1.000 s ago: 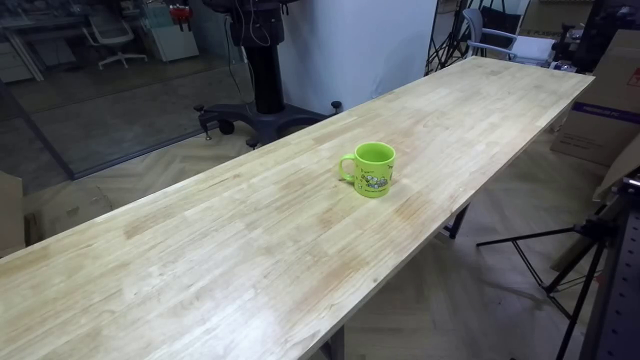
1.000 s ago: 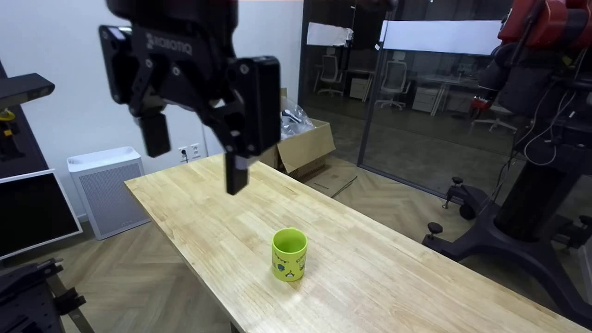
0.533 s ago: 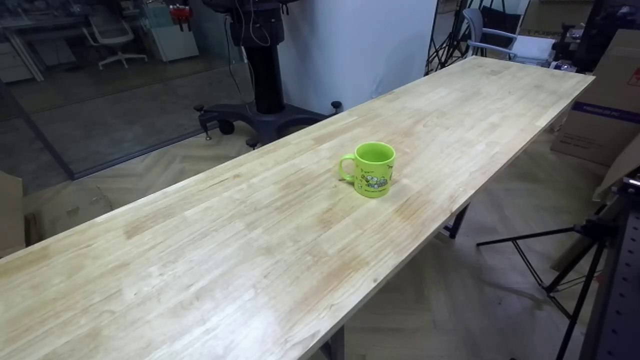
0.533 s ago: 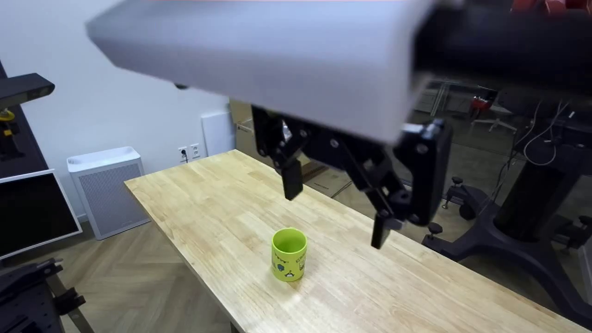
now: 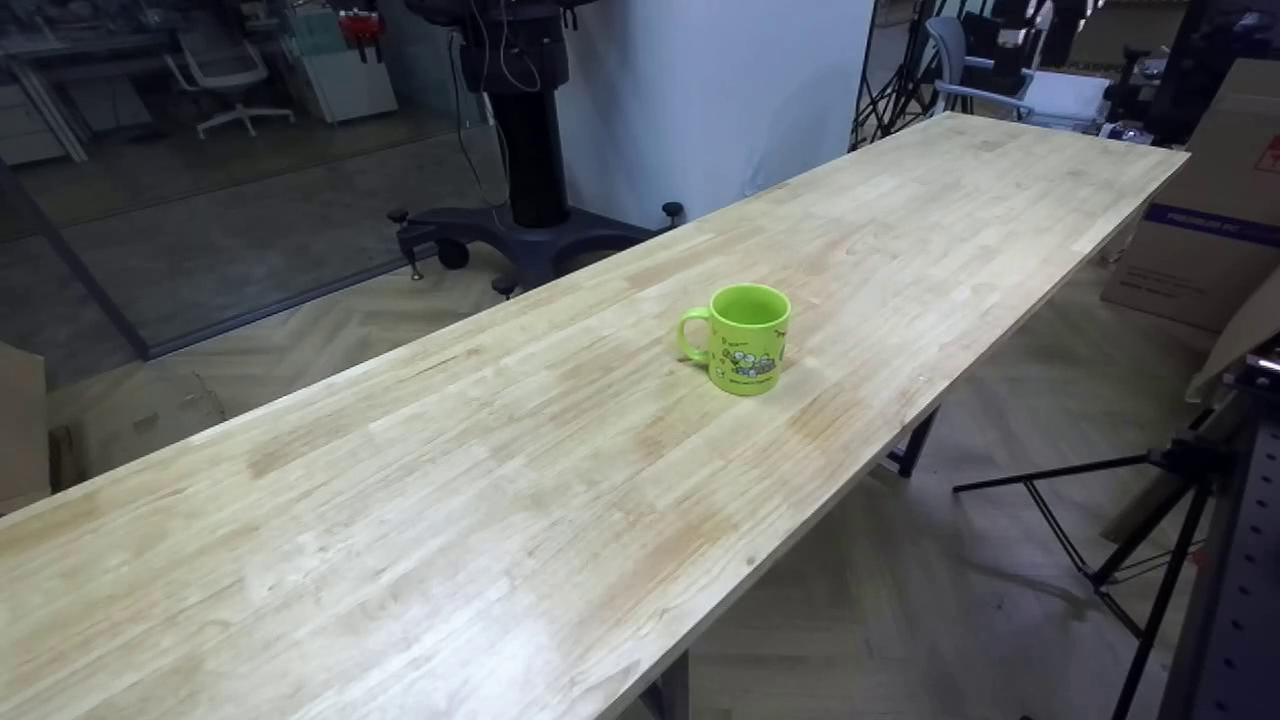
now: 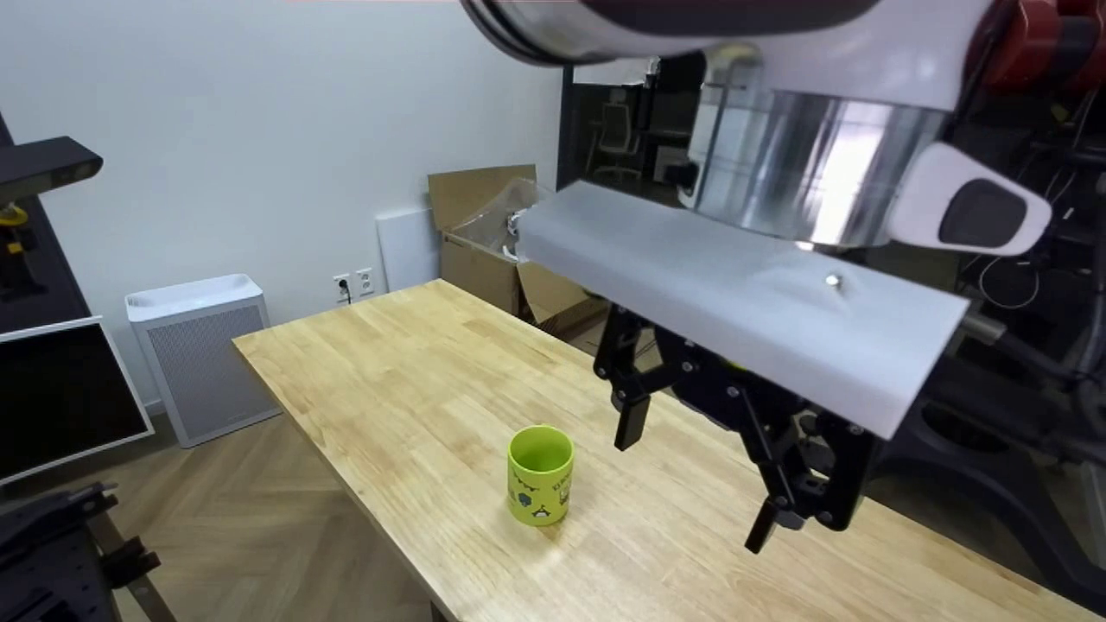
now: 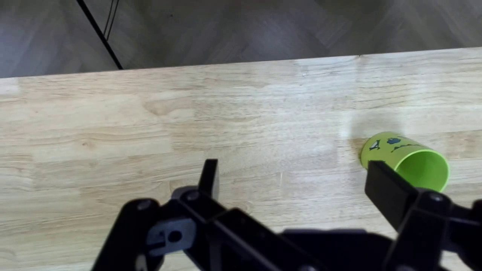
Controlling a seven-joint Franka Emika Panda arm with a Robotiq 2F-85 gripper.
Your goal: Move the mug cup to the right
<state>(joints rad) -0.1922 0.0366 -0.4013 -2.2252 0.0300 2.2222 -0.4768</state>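
1. Pale wood tops the long table (image 5: 560, 480) we look over, and a herringbone floor (image 6: 268, 510) spreads beneath it.
2. Near the table's end, in an exterior view, we see a cardboard box (image 6: 475, 272) and a white grilled unit (image 6: 207, 358) before a pale wall (image 6: 285, 147).
3. We find the lime-green mug (image 6: 537, 497) upright on the table in both exterior views; in an exterior view its loop handle (image 5: 684, 337) points toward the picture's left.
4. Our gripper (image 6: 691, 494) hangs above the table under a pale plate (image 6: 734, 294), apart from the mug, its two fingers (image 6: 633, 423) spread wide with nothing held between them.
5. From the wrist view we see the mug toward the right, its printed side and green inside both showing, partly covered by one finger.
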